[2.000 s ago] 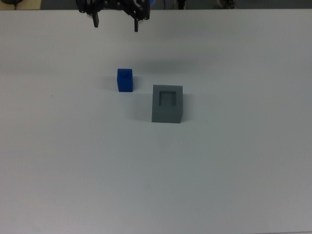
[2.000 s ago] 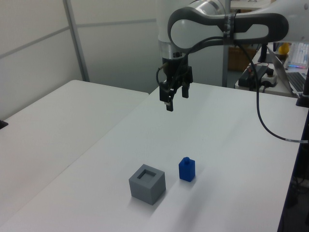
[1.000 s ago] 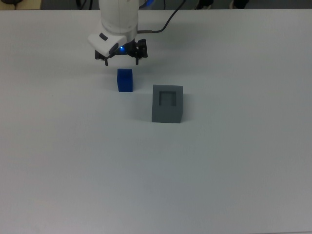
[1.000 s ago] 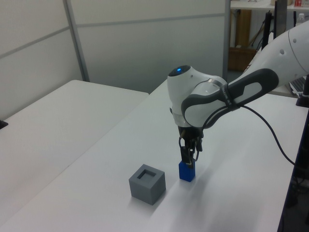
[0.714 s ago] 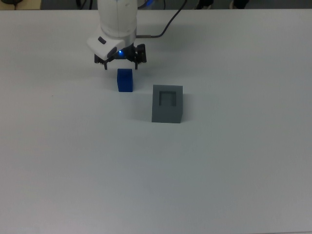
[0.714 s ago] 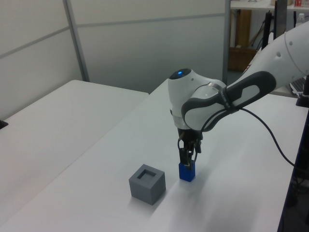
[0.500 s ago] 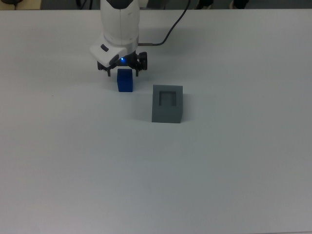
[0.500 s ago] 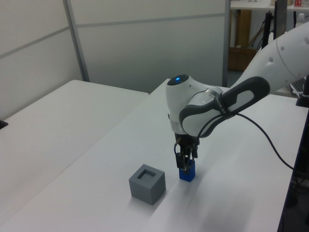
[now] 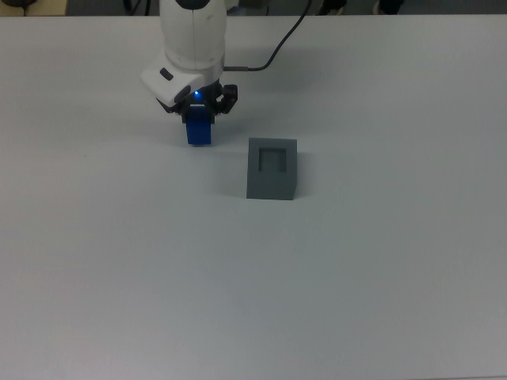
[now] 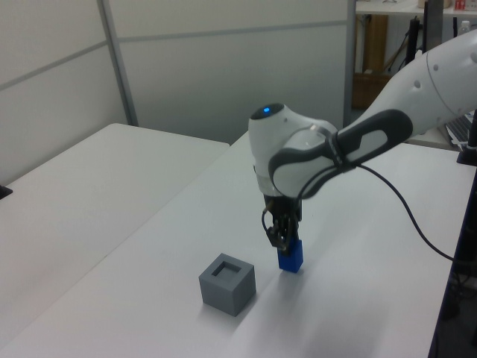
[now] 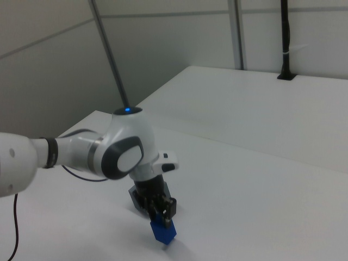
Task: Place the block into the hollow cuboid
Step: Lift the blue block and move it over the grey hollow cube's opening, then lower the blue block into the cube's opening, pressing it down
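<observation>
In the top view, the small bright blue matte block (image 9: 199, 132) sat up and toward the top view's left of the matte grey hollow cuboid (image 9: 272, 169), near it but clearly apart on the white surface (image 9: 253, 285), and the black jaws (image 9: 200, 111) of the white arm appeared closed on the block's upper part, covering its top. In the left view, the block (image 10: 291, 256) lay to the left view's right of the grey cuboid (image 10: 227, 283), with the jaws (image 10: 282, 234) gripping it from above; its base looked at or barely off the surface, though which could not be told. In the right view, the block (image 11: 163, 230) hung tilted below the jaws (image 11: 161, 211), and the cuboid was partly hidden behind the arm. To do this step well, the block should probably rise straight, clear the cuboid's rim, be levelled, and be centred over the square recess (image 9: 273, 160) before lowering, since a tilted corner could catch.
</observation>
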Controlling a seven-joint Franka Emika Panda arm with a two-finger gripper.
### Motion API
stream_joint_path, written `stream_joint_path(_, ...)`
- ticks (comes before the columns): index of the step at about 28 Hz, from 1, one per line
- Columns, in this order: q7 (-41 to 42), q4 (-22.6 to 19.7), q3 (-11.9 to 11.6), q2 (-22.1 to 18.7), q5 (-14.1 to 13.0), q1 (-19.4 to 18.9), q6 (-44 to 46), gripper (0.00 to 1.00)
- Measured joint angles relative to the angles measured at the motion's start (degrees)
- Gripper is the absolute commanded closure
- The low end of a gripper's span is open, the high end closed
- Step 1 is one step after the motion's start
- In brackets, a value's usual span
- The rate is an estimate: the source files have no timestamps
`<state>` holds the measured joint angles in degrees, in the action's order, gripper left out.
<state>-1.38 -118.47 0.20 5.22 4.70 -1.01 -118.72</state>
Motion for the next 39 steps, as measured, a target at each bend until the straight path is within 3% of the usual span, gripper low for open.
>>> stream_joint_path(8, 0.47, 8.19, 0.01, -0.02, -0.16, -0.03, 10.2, 0.99)
stream_joint_path(12, 0.48, 14.34, 0.28, 0.75, -1.89, -0.49, 13.15, 0.98)
stream_joint_path(16, -0.41, 20.82, 0.63, 3.49, -3.06, -3.13, 13.99, 0.98)
stream_joint_path(21, -4.17, 25.73, 1.29, 7.92, -3.11, -6.81, 14.07, 0.98)
stream_joint_path(29, -10.31, 27.48, 1.93, 12.55, -3.11, -9.24, 14.0, 0.99)
stream_joint_path(39, -15.82, 27.71, 1.94, 13.0, -3.11, -9.27, 12.12, 0.99)
